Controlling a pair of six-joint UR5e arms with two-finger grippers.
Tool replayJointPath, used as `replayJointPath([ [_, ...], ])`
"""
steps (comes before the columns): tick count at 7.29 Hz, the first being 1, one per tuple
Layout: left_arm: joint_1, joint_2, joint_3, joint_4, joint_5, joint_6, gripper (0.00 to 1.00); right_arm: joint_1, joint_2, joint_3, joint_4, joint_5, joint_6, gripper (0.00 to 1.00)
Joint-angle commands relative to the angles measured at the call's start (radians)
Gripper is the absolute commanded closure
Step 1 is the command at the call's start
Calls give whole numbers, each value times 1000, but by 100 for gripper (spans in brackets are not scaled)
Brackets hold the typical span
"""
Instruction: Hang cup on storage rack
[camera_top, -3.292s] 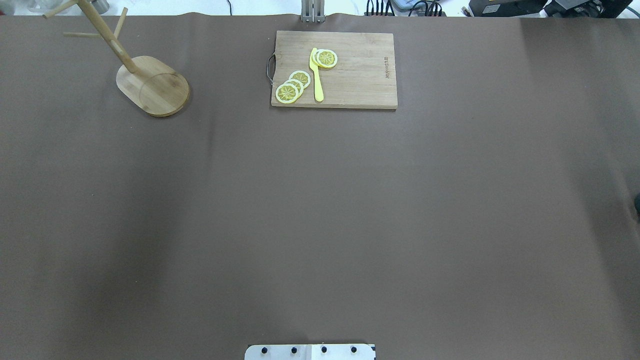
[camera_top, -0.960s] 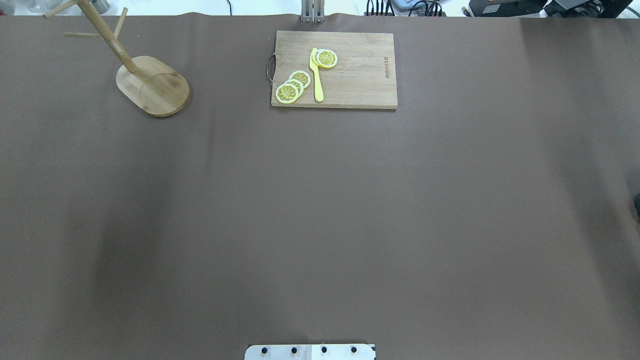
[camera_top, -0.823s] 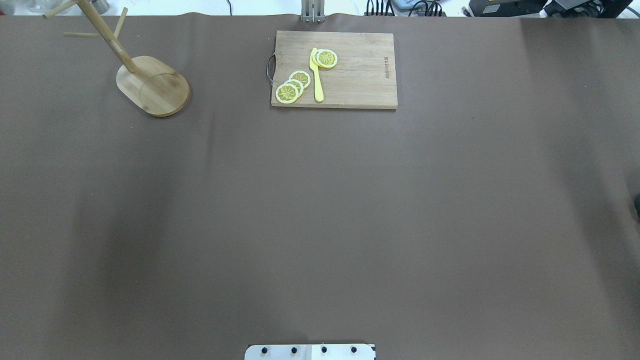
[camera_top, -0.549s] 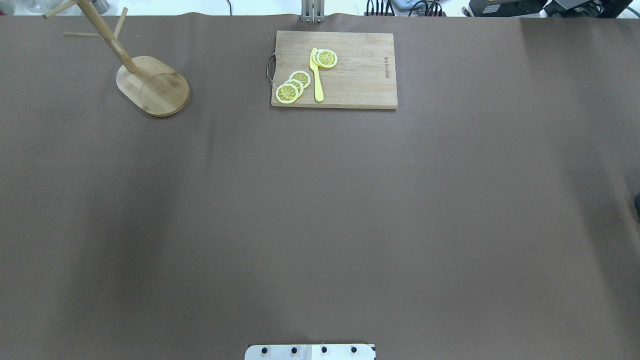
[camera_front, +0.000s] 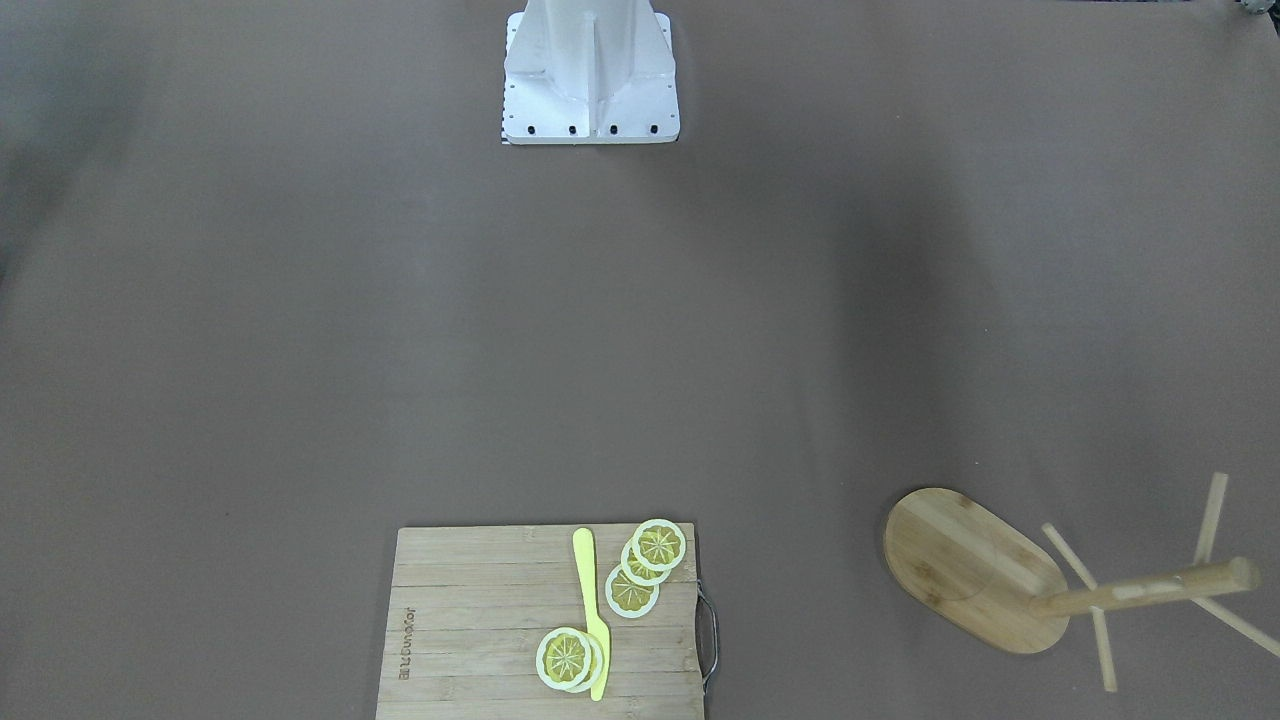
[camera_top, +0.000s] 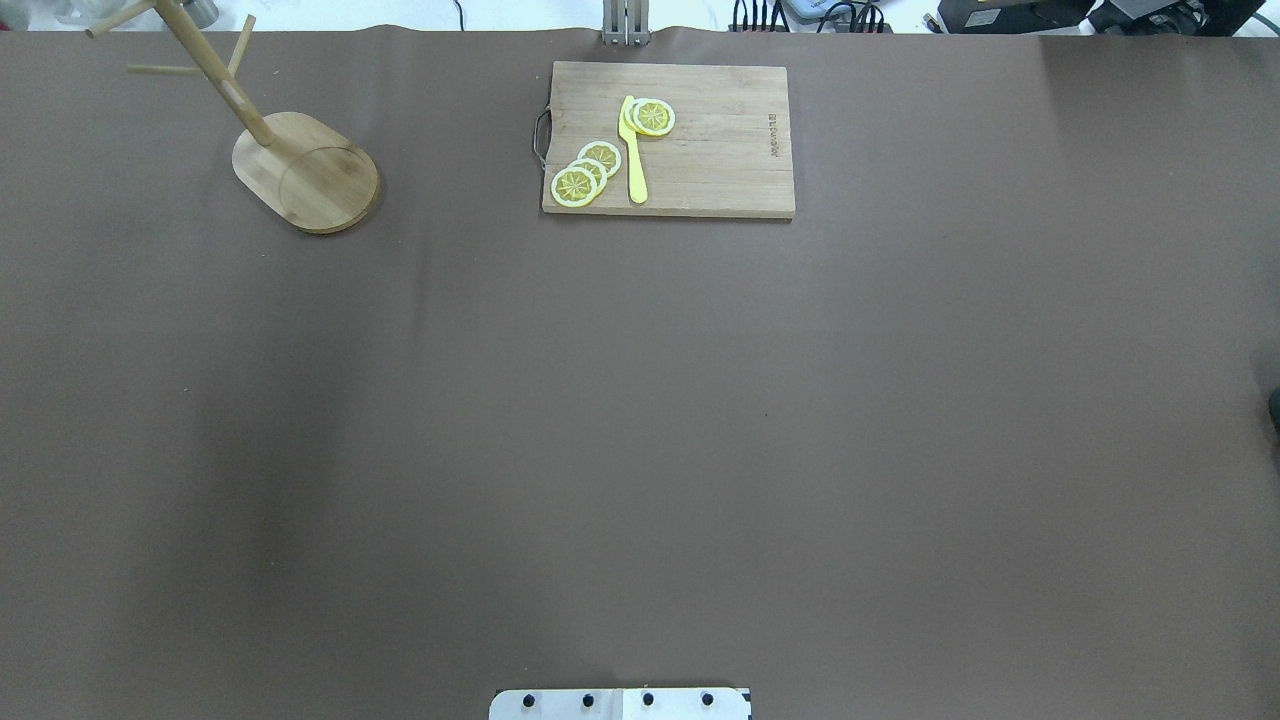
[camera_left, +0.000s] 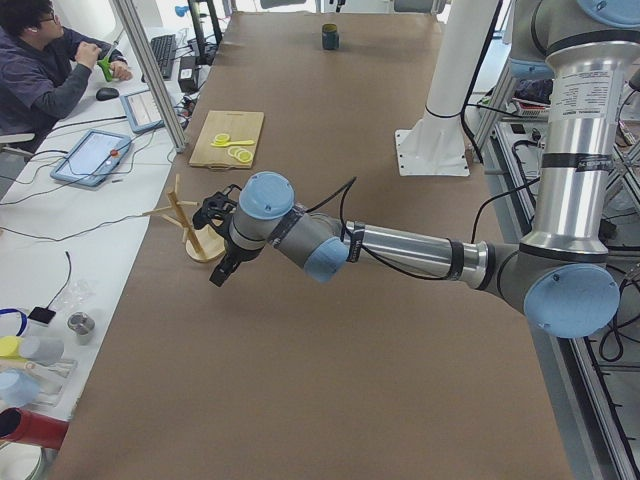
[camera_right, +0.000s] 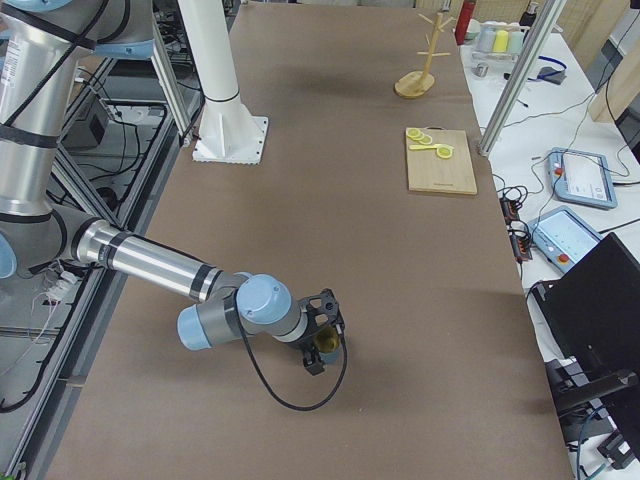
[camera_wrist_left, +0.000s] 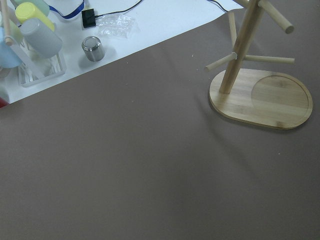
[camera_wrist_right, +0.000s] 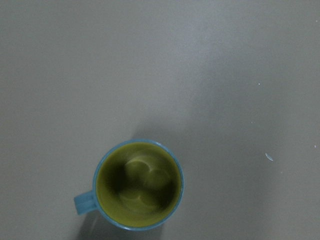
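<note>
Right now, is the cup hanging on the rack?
No, the cup stands upright on the table, and the rack holds nothing.

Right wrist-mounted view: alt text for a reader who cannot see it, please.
A blue-grey cup with a mustard-yellow inside stands upright on the brown table, seen from straight above, low in the frame, its handle pointing left.
</note>
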Motion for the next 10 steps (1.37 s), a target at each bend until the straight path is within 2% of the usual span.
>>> replayJointPath([
  [1,1,0,0,-1,0,0,2,5,-24,-133,333,38,115,0],
  [2,1,0,0,-1,0,1,2,4,-9,-183,441,36,198,0],
  [3,1,0,0,-1,1,1,2,3,18,-230,464,33,209,0],
  [7,1,2,1,-2,1,1,2,3,62,-206,465,27,434,1],
  [10,2,2,1,-2,1,1,2,0,107,-216,439,23,444,2],
])
